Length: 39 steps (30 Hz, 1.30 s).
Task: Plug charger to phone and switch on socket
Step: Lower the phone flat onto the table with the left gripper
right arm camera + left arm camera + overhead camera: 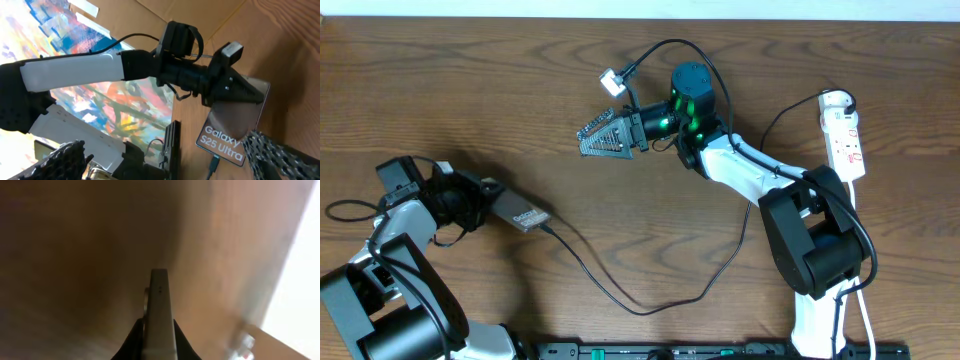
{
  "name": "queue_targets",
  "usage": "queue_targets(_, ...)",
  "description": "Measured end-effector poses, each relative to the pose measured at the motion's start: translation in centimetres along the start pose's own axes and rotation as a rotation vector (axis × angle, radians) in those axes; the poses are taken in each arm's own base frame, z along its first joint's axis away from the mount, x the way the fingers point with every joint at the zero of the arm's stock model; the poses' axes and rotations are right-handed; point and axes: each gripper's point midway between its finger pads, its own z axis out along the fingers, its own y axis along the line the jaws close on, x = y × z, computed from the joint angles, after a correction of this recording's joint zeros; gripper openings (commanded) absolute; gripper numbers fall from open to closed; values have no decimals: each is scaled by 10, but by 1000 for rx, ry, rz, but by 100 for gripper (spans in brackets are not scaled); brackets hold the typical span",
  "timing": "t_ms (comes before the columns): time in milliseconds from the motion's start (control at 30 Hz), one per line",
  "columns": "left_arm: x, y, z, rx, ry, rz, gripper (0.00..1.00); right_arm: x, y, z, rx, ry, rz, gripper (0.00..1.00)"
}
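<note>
A wooden table (pixel 470 90) fills the overhead view, dark brown, with its grain running left to right. A pale strip (pixel 880 8) lies along its far edge across the whole top. A black rail (pixel 700 351) runs along the near edge at the bottom. In the right wrist view a bright painted surface (pixel 45 30) spreads beyond the table — blue, orange, red, green — with a pale grey panel (pixel 60 127) below it. In the left wrist view the wood is a brown blur, with white glare (pixel 305 280) at the right.
</note>
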Motion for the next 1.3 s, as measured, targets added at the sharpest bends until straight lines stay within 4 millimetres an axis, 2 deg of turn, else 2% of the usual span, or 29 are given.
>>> queue_targets(167,-2,19,-1,-99,-29,-26,8,0,0,0,0,0,0,99)
queue_targets(467,-7,30,-2,-156,-64,-28,8,0,0,1,-1,2,-1,99)
queue_targets(633,0,40,0,-176,-53,-41,8,0,0,1,-1,2,-1,99)
queue_targets(1033,1,42,0,-180,-61,-35,9,2,1,3,-5,6,-1,99)
queue_targets(1067,1,42,0,-181,-61,-35,15,2,1,3,-5,7,-1,99)
queue_targets(1100,1,43,0,-181,-61,-33,16,2,1,3,-5,6,-1,99)
queue_targets(1300,2,42,0,-180,-59,-37,17,2,1,3,-5,7,-1,99)
